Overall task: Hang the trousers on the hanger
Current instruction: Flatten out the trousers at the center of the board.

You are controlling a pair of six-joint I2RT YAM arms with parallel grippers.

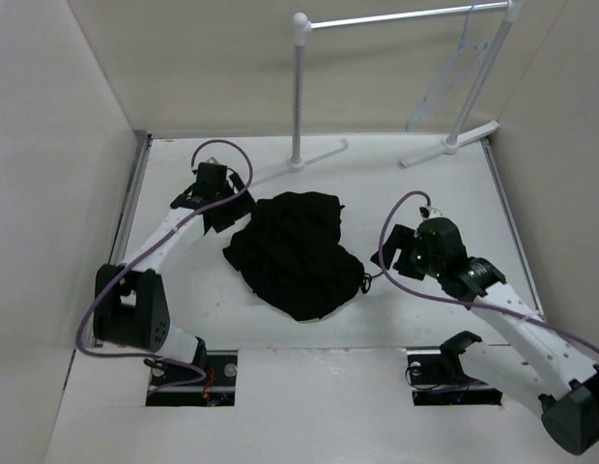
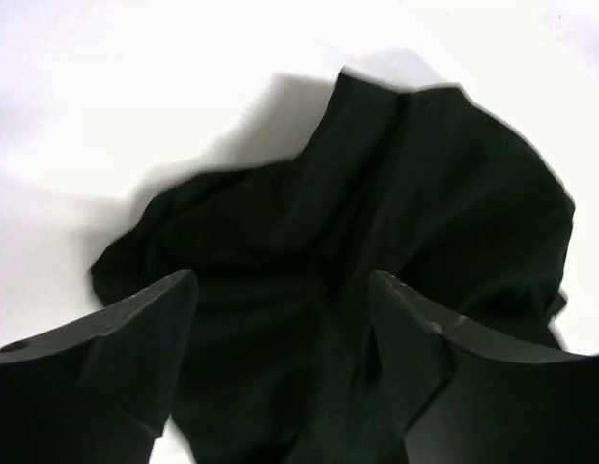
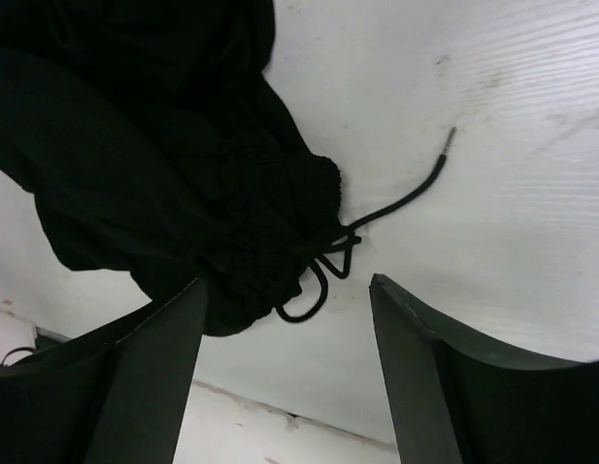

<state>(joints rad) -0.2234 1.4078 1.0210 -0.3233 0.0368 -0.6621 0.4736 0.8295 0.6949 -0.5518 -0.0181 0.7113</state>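
Centre frame, top view: black trousers (image 1: 295, 253) lie crumpled in heap on white table (image 1: 425, 193). Hanger (image 1: 461, 48) hangs from rail stand (image 1: 396, 19) at upper right, well apart from the garment. Left gripper (image 2: 280, 319) sits at upper-left edge of heap, fingers spread wide over cloth, nothing clamped. Right gripper (image 3: 285, 329) is at heap's right edge, fingers likewise parted and empty, above gathered waistband. Drawstring (image 3: 396, 203) trails onto bare table.
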